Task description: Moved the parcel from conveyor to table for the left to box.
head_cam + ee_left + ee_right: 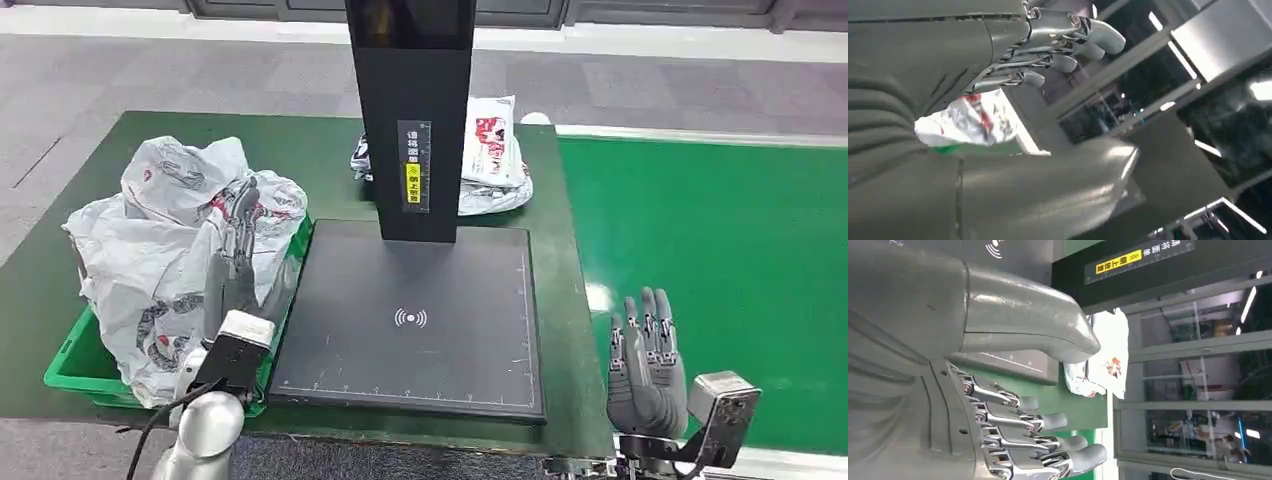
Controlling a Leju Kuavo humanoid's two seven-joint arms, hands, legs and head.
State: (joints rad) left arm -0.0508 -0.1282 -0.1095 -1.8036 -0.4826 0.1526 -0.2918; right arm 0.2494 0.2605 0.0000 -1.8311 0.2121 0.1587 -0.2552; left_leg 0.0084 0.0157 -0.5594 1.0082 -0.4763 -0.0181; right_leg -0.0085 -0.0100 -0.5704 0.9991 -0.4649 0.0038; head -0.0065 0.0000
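Right robot hand [645, 360] open beside table edge [572, 300], conveyor [720, 250] bare

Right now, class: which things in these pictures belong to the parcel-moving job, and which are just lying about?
Belong to the job:
parcels behind the post
green conveyor
table
green box heaped with bagged parcels
left hand
right hand

Just there:
black scanner pad
its post
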